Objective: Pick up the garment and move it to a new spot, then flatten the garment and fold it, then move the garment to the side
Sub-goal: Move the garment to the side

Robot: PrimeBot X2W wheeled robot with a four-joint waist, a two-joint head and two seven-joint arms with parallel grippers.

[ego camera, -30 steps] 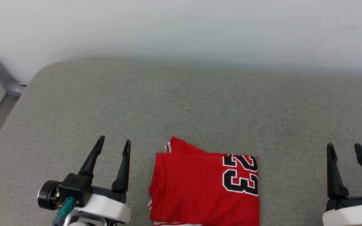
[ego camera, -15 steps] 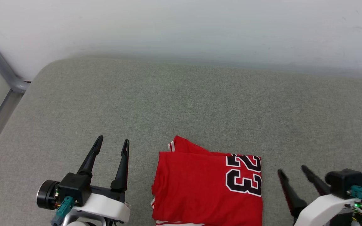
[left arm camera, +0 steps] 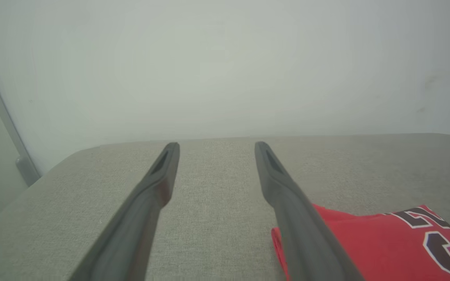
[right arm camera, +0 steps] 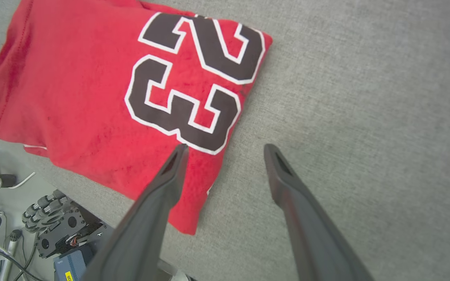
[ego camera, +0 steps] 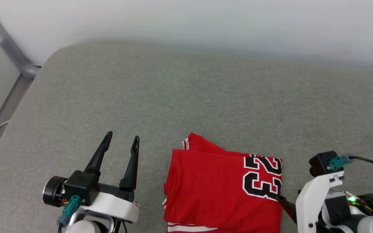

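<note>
The garment lies folded into a neat red block at six o'clock on the grey padded surface, close to its near edge. A striped hem band shows along its near side, and a corner of a lower layer with striped trim pokes out at eleven o'clock. The black, white-edged number 23 sits at the fold's three o'clock end.

At nine o'clock from the garment, the left gripper hangs well above the surface, clear of the cloth. Its two dark fingers are spread apart with nothing between them and point toward twelve o'clock, where the pale wall stands.

The right gripper is at four o'clock from the garment, angled down at its edge, with the fingers wide apart and nothing gripped. One finger lies over the red cloth just below the number and the other over bare grey fabric, so the garment's edge runs between them. I cannot tell whether either tip touches the cloth.

A grey metal post runs past the surface's ten o'clock corner.
</note>
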